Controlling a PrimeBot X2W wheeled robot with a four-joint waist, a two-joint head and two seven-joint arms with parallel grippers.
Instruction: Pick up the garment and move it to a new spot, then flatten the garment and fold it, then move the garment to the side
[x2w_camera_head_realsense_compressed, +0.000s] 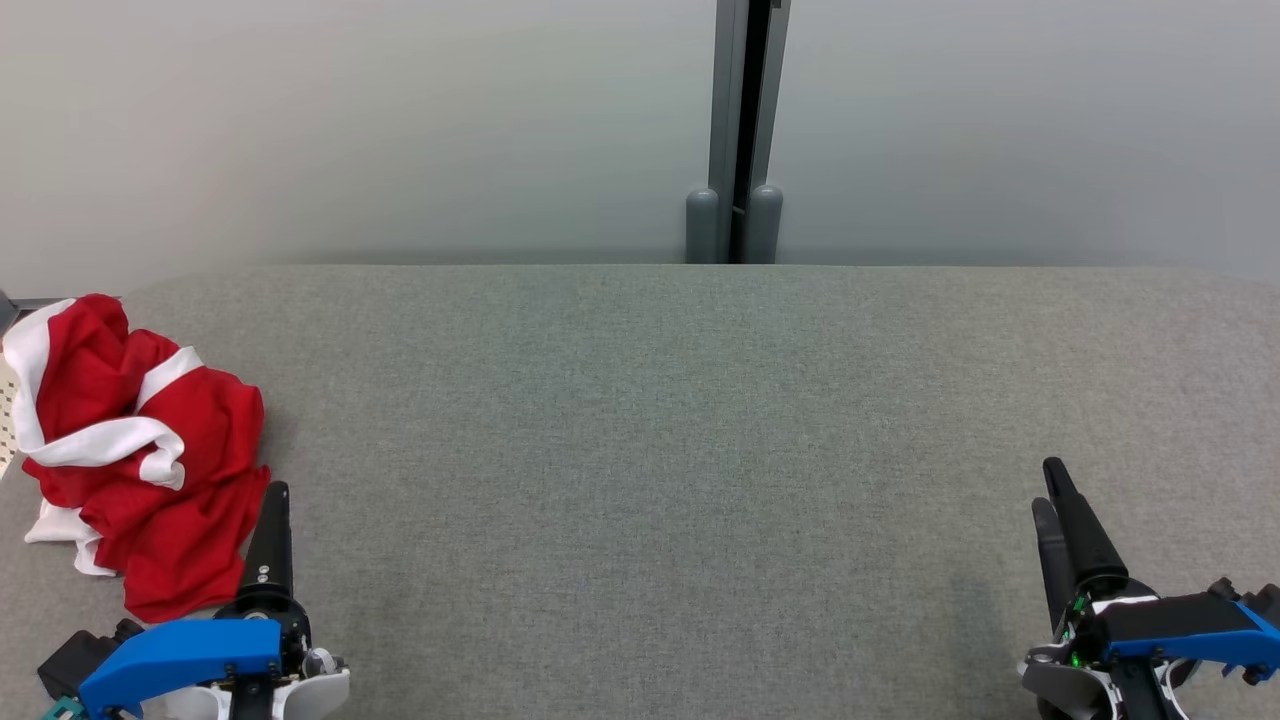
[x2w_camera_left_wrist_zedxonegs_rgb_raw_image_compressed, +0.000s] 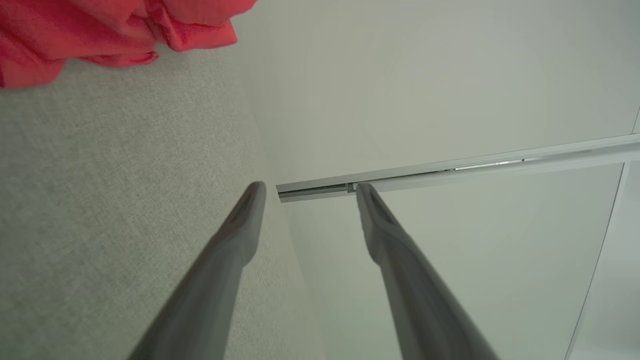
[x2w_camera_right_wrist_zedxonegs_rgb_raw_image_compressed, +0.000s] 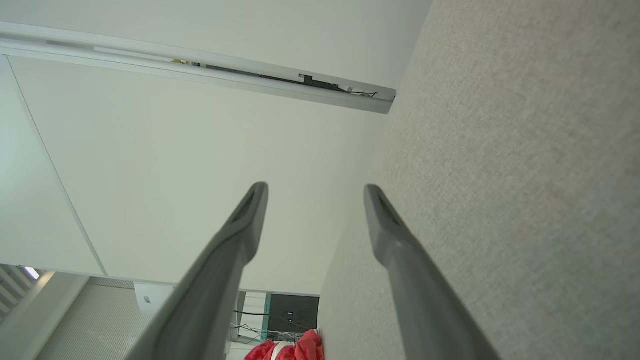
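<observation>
The garment (x2w_camera_head_realsense_compressed: 140, 440) is a red cloth with white bands, crumpled in a heap at the far left of the grey table (x2w_camera_head_realsense_compressed: 660, 430). A red corner of the garment (x2w_camera_left_wrist_zedxonegs_rgb_raw_image_compressed: 100, 30) hangs into the top left of the left wrist view, and a small bit of the garment (x2w_camera_right_wrist_zedxonegs_rgb_raw_image_compressed: 292, 351) peeks at the bottom of the right wrist view. My left gripper (x2w_camera_head_realsense_compressed: 275, 500) rests just right of the heap's near edge, open (x2w_camera_left_wrist_zedxonegs_rgb_raw_image_compressed: 307, 192), with nothing between its fingers. At the lower right my right gripper (x2w_camera_head_realsense_compressed: 1050, 485) stands open (x2w_camera_right_wrist_zedxonegs_rgb_raw_image_compressed: 315, 192) and empty, far from the cloth.
A pale wall runs behind the table, with a grey post (x2w_camera_head_realsense_compressed: 738, 130) at its middle. The table's left edge lies close to the heap. A dark box with cables (x2w_camera_right_wrist_zedxonegs_rgb_raw_image_compressed: 292, 314) sits beyond the table in the right wrist view.
</observation>
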